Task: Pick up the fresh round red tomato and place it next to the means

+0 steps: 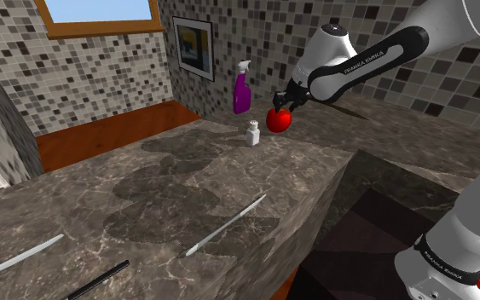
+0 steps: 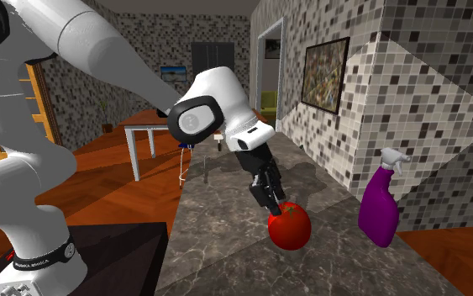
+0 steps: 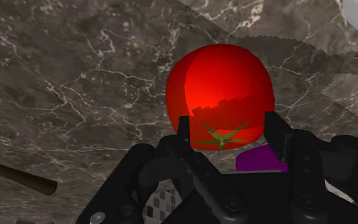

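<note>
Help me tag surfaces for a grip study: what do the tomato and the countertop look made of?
The tomato: smooth red skin with a green calyx, drawn as fresh fruit. The countertop: dark brown, pale-veined, like polished marble, though it could be laminate.

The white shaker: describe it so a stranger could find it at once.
Follow the dark marble counter to its far end, where a purple spray bottle stands by the tiled wall. The shaker stands just before that bottle, at the shoulder view's left of the red tomato. It alone there is small and white.
</note>
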